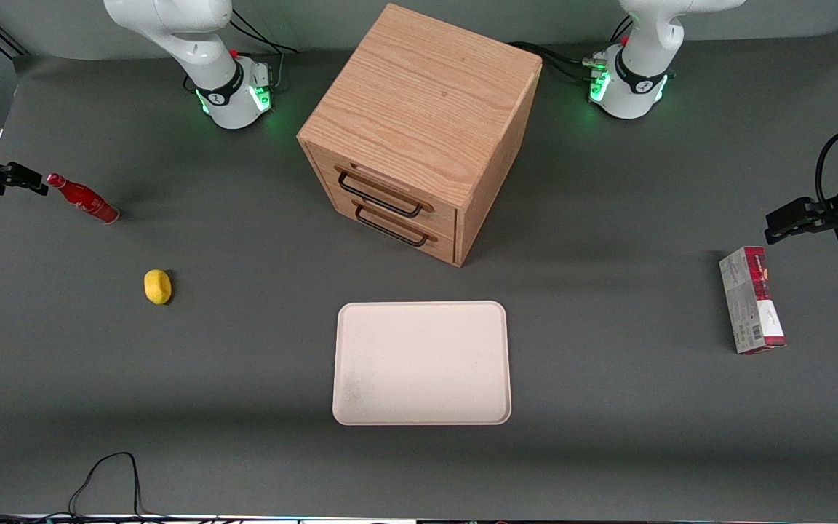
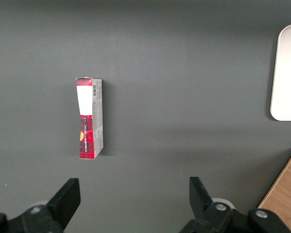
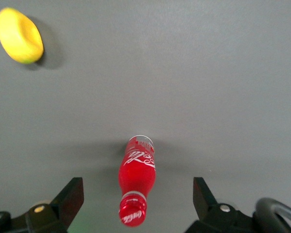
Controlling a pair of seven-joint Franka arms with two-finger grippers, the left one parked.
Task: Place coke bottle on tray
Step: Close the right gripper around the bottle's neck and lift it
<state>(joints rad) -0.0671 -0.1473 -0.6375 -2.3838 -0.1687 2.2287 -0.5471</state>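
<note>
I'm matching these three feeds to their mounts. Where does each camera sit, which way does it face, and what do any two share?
Front view: high, facing both arms, looking down on drawer cabinet, tray, lemon; both arms show, gripper by the coke bottle.
Right wrist view: on the working arm, looking down at coke bottle, lemon; open gripper fingers show.
Left wrist view: looking down at carton, tray edge.
Shared: tray, carton, bottle, lemon appear in the front view too.

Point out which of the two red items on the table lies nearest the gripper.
The coke bottle, an all-red slim bottle lying on its side just by the open gripper. The red-and-white carton lies toward the parked arm's end of the table.
</note>
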